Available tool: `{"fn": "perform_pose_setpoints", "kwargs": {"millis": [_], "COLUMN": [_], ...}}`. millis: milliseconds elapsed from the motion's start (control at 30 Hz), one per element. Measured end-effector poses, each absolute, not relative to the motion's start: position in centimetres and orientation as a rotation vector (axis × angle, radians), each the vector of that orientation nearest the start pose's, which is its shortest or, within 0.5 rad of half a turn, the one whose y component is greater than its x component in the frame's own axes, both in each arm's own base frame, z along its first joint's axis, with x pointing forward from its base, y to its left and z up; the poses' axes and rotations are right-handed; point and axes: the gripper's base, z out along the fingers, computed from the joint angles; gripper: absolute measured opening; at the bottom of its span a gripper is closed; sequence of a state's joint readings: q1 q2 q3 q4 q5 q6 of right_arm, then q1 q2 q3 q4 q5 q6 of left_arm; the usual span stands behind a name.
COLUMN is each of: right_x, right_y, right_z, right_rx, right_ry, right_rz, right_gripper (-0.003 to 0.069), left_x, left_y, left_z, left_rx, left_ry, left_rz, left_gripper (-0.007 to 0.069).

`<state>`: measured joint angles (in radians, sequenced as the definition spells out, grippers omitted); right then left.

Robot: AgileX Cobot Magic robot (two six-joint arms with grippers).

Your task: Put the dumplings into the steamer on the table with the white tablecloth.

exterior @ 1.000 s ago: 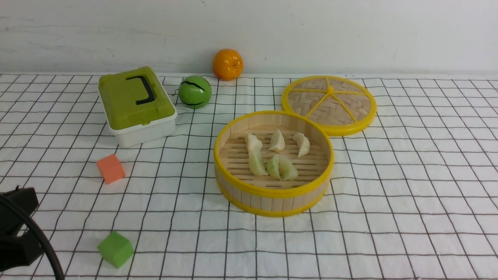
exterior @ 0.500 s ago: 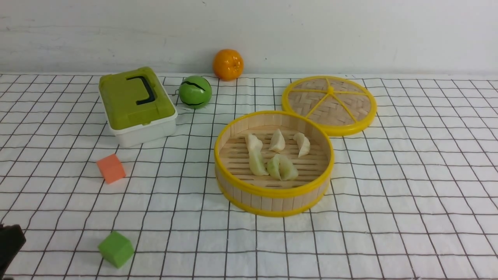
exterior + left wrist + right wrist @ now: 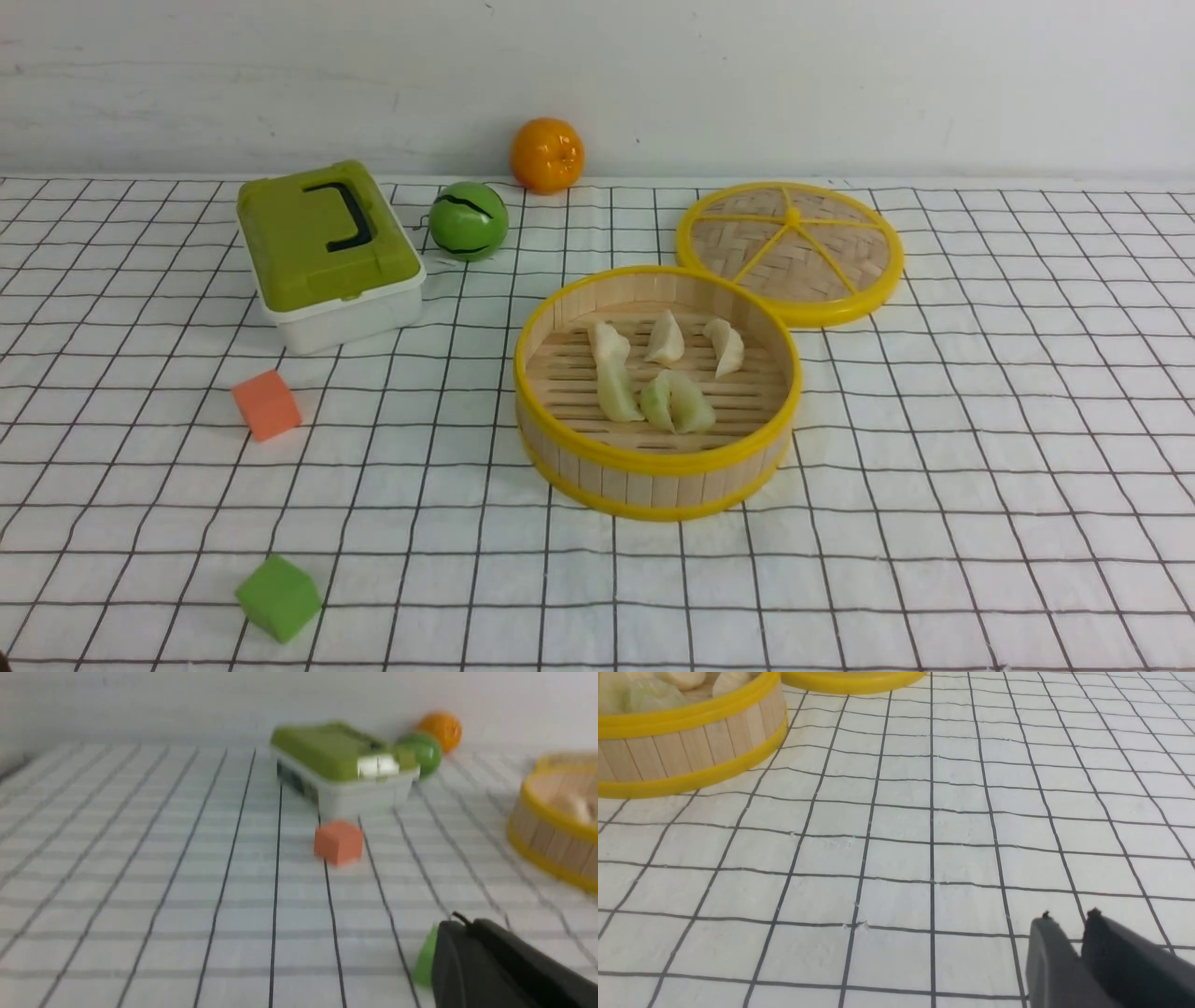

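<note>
Pale cream, pleated crescent dumplings (image 3: 653,378): all that can be seen lie on the slatted floor of the round bamboo steamer with yellow plastic rims (image 3: 653,459). Two lie along the near-left, a pair touching at the near centre, two more toward the back. I count about six, though the near pair overlap and the count is not firm. None is visible on the white tablecloth with thin black grid lines (image 3: 934,523) covering the table.

Change over the last second: the black left arm, which filled the lower-left corner of the front view, shrank to a sliver half a second ago and is now out of that view altogether. Dumplings and steamer have not shifted across the three front pictures.

Left gripper (image 3: 467,933): seen only in its own wrist view, blurred, low over the cloth, jaws closed together with nothing between them. Right gripper (image 3: 1066,926): fingertips show a narrow gap, nothing held, hovering above bare cloth well apart from the steamer.

Judgement: loading looks finished; the left arm's withdrawal reads as a retreat to rest, not a new reach.

Surroundings, unmoved: flat woven bamboo lid with yellow spokes (image 3: 790,250) just behind the steamer, orange foam cube (image 3: 266,404), green foam cube (image 3: 277,597), green-lidded white plastic box (image 3: 327,252), green ball (image 3: 468,220), orange fruit (image 3: 546,154).
</note>
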<state>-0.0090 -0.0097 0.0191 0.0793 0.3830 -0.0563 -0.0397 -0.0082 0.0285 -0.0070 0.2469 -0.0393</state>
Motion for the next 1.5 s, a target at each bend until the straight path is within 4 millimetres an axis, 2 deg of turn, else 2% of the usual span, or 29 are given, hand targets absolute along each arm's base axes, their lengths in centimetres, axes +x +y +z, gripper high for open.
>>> {"fn": "perform_pose_setpoints", "kwargs": {"millis": [100,167,1500], "right_x": [5.2,5.2,5.2], "right_y": [0.2,0.2,0.2], "right_z": [17.3,17.3,17.3], "right_rx": [0.004,0.004,0.004], "right_ry": [1.875,1.875,1.875], "right_rz": [0.033,0.033,0.033], "right_gripper": [0.012,0.0122,0.017], "left_x": [5.3,5.2,5.2], "left_y": [-0.3,-0.4,-0.4], "left_z": [17.1,16.9,16.9], "left_rx": [0.007,0.031,0.053], "left_ry": [1.872,1.886,1.893], "left_rz": [-0.069,-0.055,-0.043], "left_gripper": [-0.0012,-0.0012,-0.0012]}}
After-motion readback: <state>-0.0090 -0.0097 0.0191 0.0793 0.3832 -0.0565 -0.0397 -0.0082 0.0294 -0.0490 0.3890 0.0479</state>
